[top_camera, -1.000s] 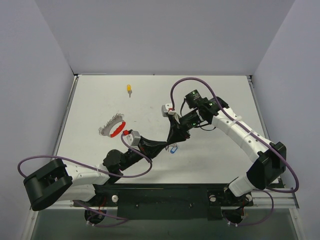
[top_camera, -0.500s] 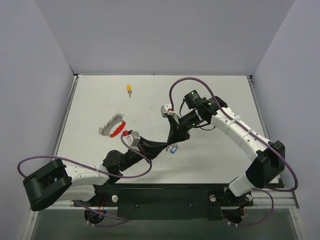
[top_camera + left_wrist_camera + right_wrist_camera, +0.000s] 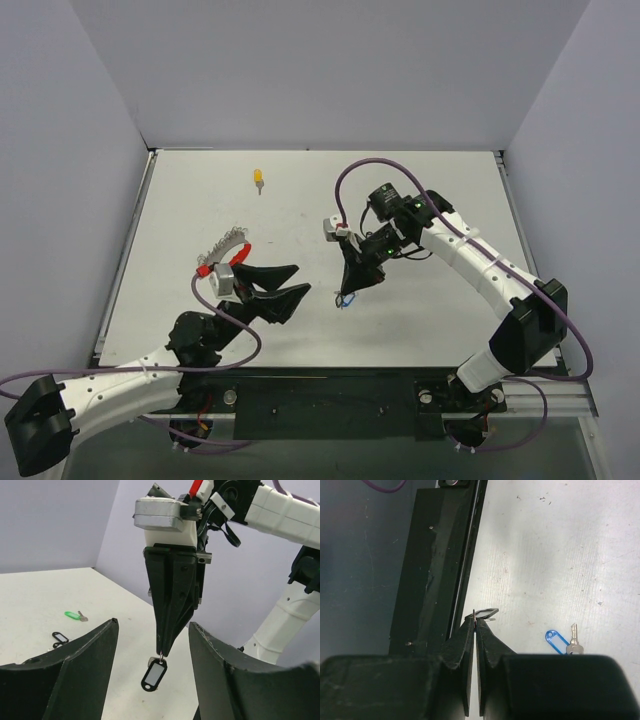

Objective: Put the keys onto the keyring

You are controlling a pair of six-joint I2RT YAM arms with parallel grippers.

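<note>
Right gripper point(image 3: 161, 651) slants downward, jaws pinched shut on the top of a small silver key with a black plastic tag point(image 3: 154, 674). That is likely so it dangles clear of the white tabletop point(image 3: 420, 200), long axis near vertical, tag lowest. Left gripper point(image 3: 303, 279) faces it, jaws wide, empty. Red-arced wire keyring point(image 3: 222, 246) lies near it on the tabletop.

Glossy plastic key tag point(image 3: 154, 674), matt white table point(image 3: 40, 595).
</note>
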